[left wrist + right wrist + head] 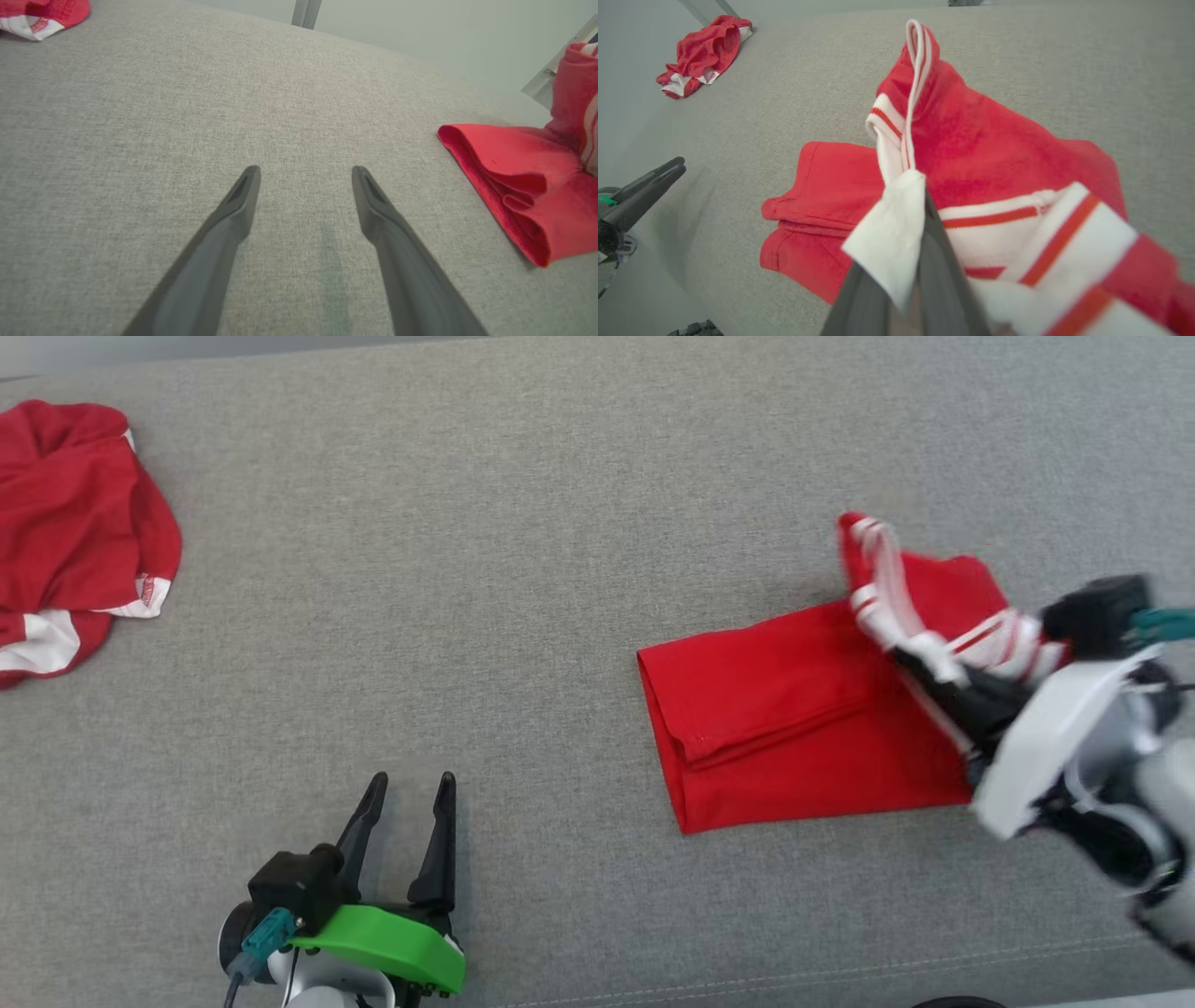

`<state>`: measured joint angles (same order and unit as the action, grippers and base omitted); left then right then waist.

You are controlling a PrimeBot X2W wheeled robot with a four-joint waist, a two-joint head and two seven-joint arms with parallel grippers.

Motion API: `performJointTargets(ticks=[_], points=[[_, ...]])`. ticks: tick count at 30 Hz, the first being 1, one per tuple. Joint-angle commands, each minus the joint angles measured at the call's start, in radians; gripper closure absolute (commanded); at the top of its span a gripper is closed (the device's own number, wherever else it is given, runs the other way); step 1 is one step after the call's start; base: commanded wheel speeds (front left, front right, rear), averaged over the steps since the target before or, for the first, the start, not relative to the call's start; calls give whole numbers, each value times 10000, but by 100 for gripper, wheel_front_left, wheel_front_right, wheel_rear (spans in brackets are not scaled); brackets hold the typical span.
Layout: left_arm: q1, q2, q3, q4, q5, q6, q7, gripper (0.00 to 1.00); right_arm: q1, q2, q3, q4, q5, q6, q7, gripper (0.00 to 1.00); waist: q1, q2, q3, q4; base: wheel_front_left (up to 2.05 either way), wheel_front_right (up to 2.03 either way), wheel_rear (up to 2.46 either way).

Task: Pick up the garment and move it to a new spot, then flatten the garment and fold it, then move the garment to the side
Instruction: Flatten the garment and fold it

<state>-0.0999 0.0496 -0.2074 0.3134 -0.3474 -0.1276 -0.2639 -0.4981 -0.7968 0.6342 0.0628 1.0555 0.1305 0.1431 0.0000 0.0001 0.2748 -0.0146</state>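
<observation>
You have nothing here you can read. The closest thing to a sign is a small red mark (147, 590) on the white trim of the crumpled cloth (84, 523) at the far left of the head view. It is too small and blurred to make out. The garment (794, 709) bears plain red and white stripes, not lettering.

Head view looks steeply down on grey surface (560, 523); both wrist views low, close, sharing folded red garment (775, 709)
</observation>
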Motion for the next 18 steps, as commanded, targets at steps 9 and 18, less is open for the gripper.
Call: performJointTargets(ticks=[9,18], points=[[-317,24,-217,449,-94,-40,-3,0,-17,4767,605,2744,-3491,3,-464,100,0,-1,-87,-36,0,0,0],[-1,24,-138,537,-137,-42,-2,0,-248,5844,-132,3389,-4682,2,-1447,0,0,-1,-249,-1,0,0,0]])
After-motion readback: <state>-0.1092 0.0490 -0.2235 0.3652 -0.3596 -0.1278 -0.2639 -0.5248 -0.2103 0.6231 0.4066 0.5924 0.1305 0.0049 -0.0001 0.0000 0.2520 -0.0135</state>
